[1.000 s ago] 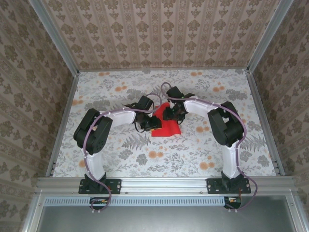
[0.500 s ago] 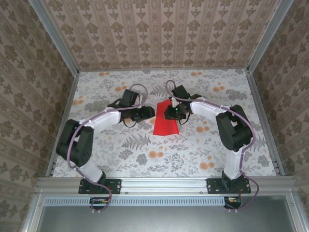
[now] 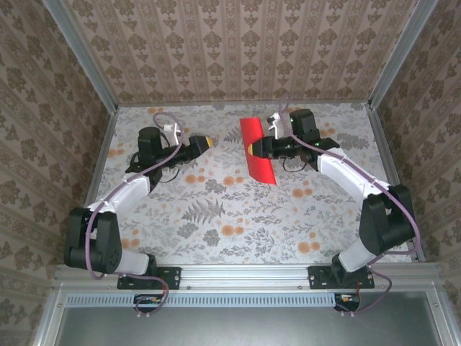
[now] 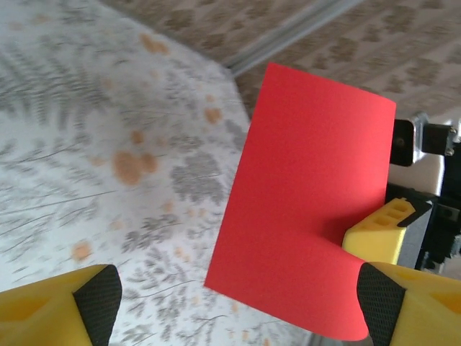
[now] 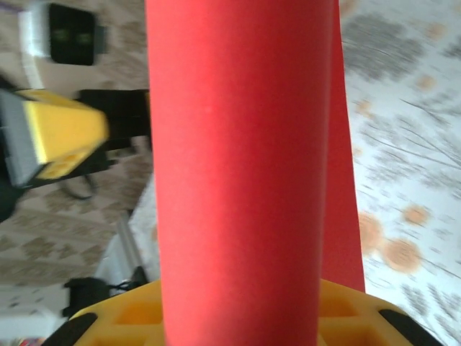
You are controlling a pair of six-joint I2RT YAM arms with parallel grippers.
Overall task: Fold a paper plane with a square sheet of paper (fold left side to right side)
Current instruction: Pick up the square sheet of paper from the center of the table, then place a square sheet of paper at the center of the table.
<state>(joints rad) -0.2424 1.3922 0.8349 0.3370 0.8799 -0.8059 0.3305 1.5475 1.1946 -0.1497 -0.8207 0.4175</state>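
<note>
Handoff lol: dropped by the left, hoisted by the right

Was pinned in the middle of the surface (image 3: 216,216) under both a second ago. Now clamped by one edge in the right pincer (image 3: 252,148) alone, lifted and carried toward the far wall, sticking out either side of that tip as a narrow red sheet of paper (image 3: 263,166). Meanwhile swung back with the left pincer (image 3: 203,143), spread wide apart, gripping nothing, well clear of the sheet and facing it. Looks folded left over right already, but bowed rather than flat, so probably wants setting back down and creasing hard before any nose folds.
</note>
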